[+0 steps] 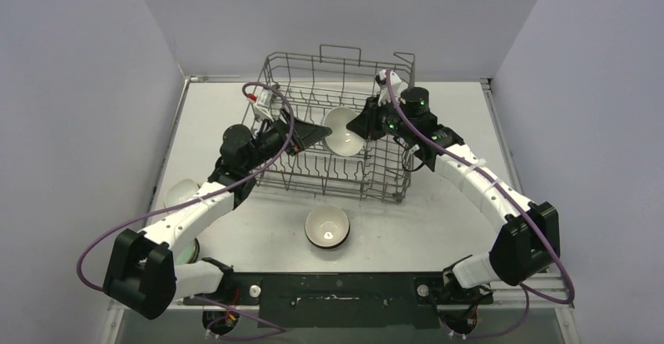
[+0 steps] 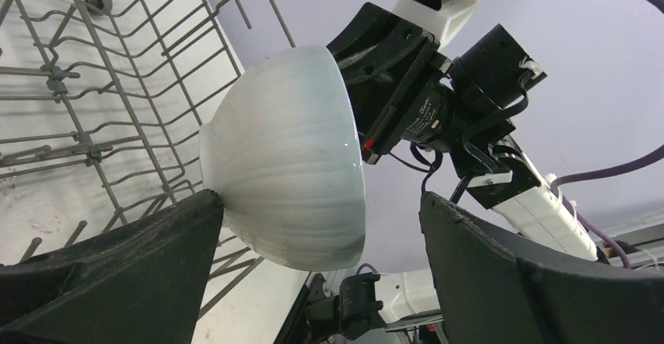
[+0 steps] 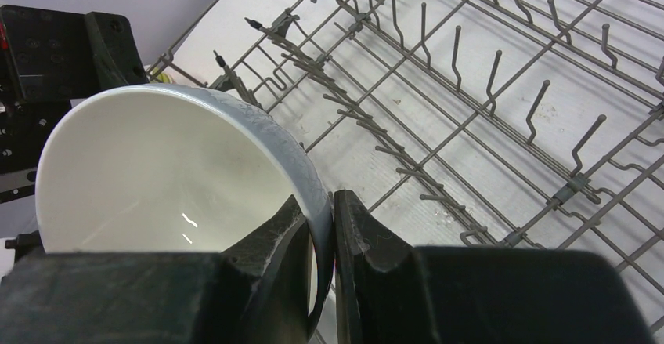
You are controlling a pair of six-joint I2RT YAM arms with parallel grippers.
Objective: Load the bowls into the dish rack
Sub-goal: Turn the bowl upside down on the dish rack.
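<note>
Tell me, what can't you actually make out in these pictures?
- Top view: the left arm covers most of a pale round bowl at the table's left edge.
- Left wrist view: the white ribbed bowl hides where the right gripper grips it.
- Right wrist view: the grey wire dish rack runs off the frame.

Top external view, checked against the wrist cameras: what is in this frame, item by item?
Grey metal wire dish rack: one, grey, far centre of the table.
White round ceramic bowl: one, white, held tilted over the rack.
Dark-rimmed round bowl with white inside: one, upright on the table, just in front of the rack.
Pale round bowls: two, near the table's left edge, partly hidden by the left arm.
White table: one, white, under everything.
Left end effector: one, black, open, fingers either side of the held bowl.
Right end effector: one, black, pinching the held bowl's rim.
</note>
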